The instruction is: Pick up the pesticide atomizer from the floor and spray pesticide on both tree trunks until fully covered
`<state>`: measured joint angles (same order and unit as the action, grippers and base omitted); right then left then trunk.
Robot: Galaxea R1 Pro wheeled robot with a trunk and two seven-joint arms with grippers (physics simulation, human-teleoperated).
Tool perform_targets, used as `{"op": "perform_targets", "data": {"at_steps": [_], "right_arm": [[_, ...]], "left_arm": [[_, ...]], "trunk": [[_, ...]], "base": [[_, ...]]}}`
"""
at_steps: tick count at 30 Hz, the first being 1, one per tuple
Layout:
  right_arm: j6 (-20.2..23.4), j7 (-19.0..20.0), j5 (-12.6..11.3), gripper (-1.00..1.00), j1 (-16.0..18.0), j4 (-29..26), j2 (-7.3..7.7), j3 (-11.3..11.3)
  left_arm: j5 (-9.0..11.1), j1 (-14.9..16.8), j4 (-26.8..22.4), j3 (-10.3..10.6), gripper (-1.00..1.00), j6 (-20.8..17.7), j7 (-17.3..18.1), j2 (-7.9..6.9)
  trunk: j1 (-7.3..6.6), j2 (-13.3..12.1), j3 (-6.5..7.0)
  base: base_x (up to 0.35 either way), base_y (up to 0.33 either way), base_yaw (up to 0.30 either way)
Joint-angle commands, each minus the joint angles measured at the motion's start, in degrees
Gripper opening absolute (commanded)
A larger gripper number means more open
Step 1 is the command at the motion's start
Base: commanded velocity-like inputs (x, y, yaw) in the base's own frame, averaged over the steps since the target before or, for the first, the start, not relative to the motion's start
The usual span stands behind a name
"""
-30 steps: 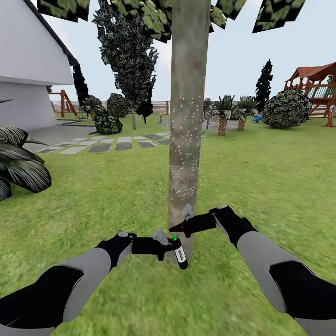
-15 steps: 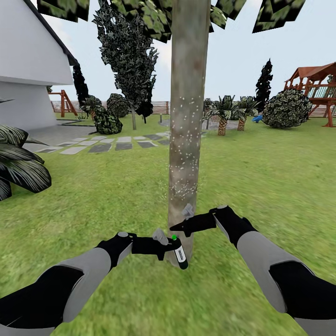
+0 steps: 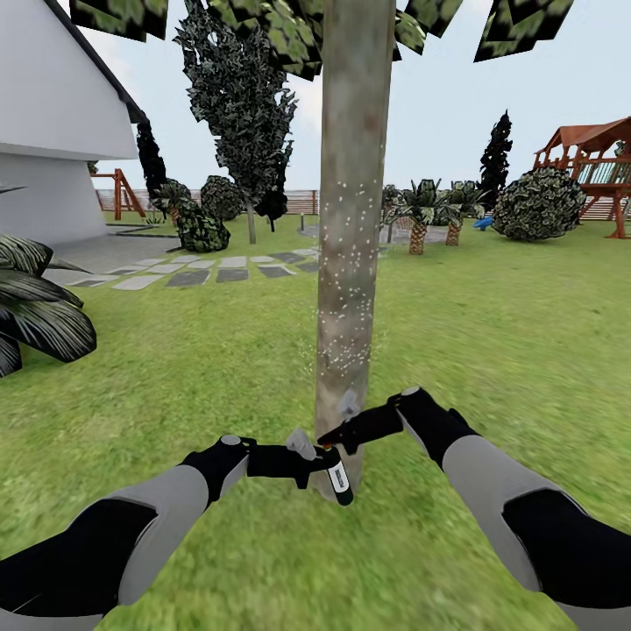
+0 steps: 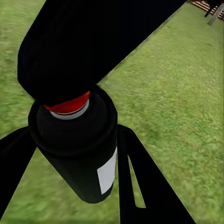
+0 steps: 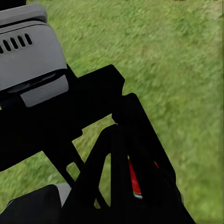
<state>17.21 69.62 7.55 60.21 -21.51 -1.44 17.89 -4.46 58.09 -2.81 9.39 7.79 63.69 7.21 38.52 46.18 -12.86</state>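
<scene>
A thick grey-brown tree trunk (image 3: pixel 352 219) rises straight ahead, flecked with white specks over its middle. At its foot my left gripper (image 3: pixel 317 463) is shut on the pesticide atomizer (image 3: pixel 339 480), a small black bottle with a white label, held upright. The left wrist view has the atomizer (image 4: pixel 79 154) between the black fingers, red top up. My right gripper (image 3: pixel 329 436) is shut and its tip rests over the bottle's top. In the right wrist view a sliver of the red top (image 5: pixel 133 179) peeks between that gripper's fingers. The second tree is out of view.
Green lawn (image 3: pixel 491 333) spreads all round. At the left are a white house (image 3: pixel 53 131), a low palm-like plant (image 3: pixel 35 307) and stepping stones (image 3: pixel 202 267). A dark cone tree (image 3: pixel 241 96), bushes (image 3: pixel 539 202), a fence and a wooden playset (image 3: pixel 596 166) stand behind.
My right gripper has come down and to the left onto the atomizer's top, hiding the green-looking cap seen before. The left arm, bottle and camera have stayed put.
</scene>
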Motion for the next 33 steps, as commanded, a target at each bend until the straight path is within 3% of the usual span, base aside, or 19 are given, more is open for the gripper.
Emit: {"op": "perform_targets", "data": {"at_steps": [1, 6, 13, 18, 19, 22, 24, 25, 28, 31, 33], "right_arm": [[0.1, -0.7, -0.1, -1.00, 0.0, 0.0, 0.12, -0.2], [0.5, -6.7, -0.2, -1.00, 0.1, -0.2, 0.42, -0.4], [0.5, -9.3, -0.3, -1.00, 0.2, -0.3, 0.47, -0.4], [0.5, -19.4, -0.4, -1.00, 0.2, -0.4, 1.31, -0.7], [0.5, -22.3, -0.4, -1.00, 0.2, -0.5, 1.74, -1.7], [0.5, -25.3, -0.4, -1.00, 0.3, -0.6, 2.83, -5.5], [0.5, -26.1, -0.4, -1.00, 0.3, -0.7, 4.87, -7.0], [0.5, -26.3, -0.3, 1.00, 0.3, -0.8, 5.75, -7.3], [0.5, -28.3, -0.3, 1.00, 0.3, -0.9, 8.98, -7.7], [0.3, -34.7, -0.3, 1.00, 0.3, -0.9, 11.77, -7.8], [0.3, -41.4, -0.3, 1.00, 0.3, -0.9, 13.91, -7.9]], "left_arm": [[0.0, 0.0, 0.0, -0.2, -1.00, 0.1, -0.1, 0.00], [0.0, 0.0, 0.0, -0.2, -1.00, 0.1, -0.1, 0.00], [0.0, 0.0, 0.0, -0.2, -1.00, 0.1, -0.1, 0.00], [0.0, 0.0, 0.0, -0.2, -1.00, 0.1, -0.2, 0.00], [0.0, 0.0, 0.0, -0.2, -1.00, 0.1, -0.2, 0.00], [0.0, 0.0, 0.0, -0.2, -1.00, 0.1, -0.3, 0.00], [0.0, 0.0, 0.0, -0.2, -1.00, 0.1, -0.4, 0.00], [0.0, 0.0, 0.0, -0.2, -1.00, 0.1, -0.4, 0.00], [0.0, 0.0, 0.0, -0.2, -1.00, 0.1, -0.5, 0.00], [0.0, 0.0, 0.0, -0.2, -1.00, 0.1, -0.6, 0.00], [-0.1, 0.0, 0.0, -0.2, -1.00, 0.1, -0.7, -0.04]], "trunk": [[0.00, 0.0, 0.00], [0.00, 0.0, 0.00], [0.00, 0.0, 0.00], [0.00, 0.0, 0.00], [0.00, 0.0, 0.00], [0.00, 0.0, 0.00], [0.00, 0.0, 0.00], [0.00, 0.0, 0.00], [0.00, 0.0, 0.00], [0.00, 0.0, 0.00], [0.00, 0.0, 0.00]], "base": [[0.000, 0.000, 0.000], [0.000, 0.000, 0.000], [0.000, 0.000, 0.000], [0.000, 0.000, 0.000], [0.000, 0.000, 0.000], [0.000, 0.000, 0.000], [0.000, 0.000, 0.000], [0.000, 0.000, 0.000], [0.000, 0.000, 0.000], [0.000, 0.000, 0.000], [0.000, 0.000, 0.000]]}}
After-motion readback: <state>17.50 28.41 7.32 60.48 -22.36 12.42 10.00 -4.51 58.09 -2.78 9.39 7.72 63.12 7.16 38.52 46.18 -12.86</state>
